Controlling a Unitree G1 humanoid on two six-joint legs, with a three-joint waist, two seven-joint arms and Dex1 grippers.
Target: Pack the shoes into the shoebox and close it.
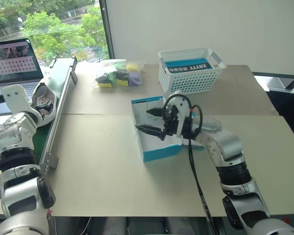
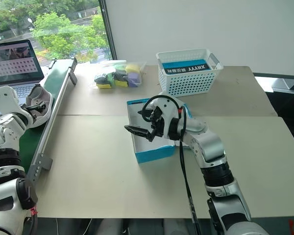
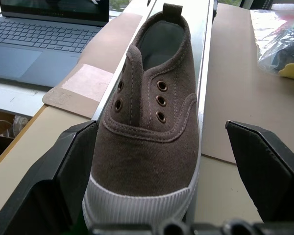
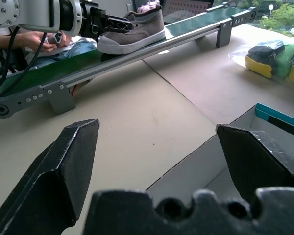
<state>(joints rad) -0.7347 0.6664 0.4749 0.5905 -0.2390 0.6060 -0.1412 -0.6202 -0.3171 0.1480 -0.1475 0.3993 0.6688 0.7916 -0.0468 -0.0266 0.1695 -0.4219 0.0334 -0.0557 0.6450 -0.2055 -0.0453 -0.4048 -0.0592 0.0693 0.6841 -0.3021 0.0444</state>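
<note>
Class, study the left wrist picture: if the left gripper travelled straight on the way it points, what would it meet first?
Most likely the grey-brown shoe on the green conveyor: its white toe cap lies between the open fingers of the left gripper, toe-first, though the remaining gap is unclear.

left tool [image 3: 157,186] reaches out at the left, fingers spread wide; right tool [image 1: 151,121] hovers centrally, likewise spread

Silver-grey arms, black joints, black cables
</note>
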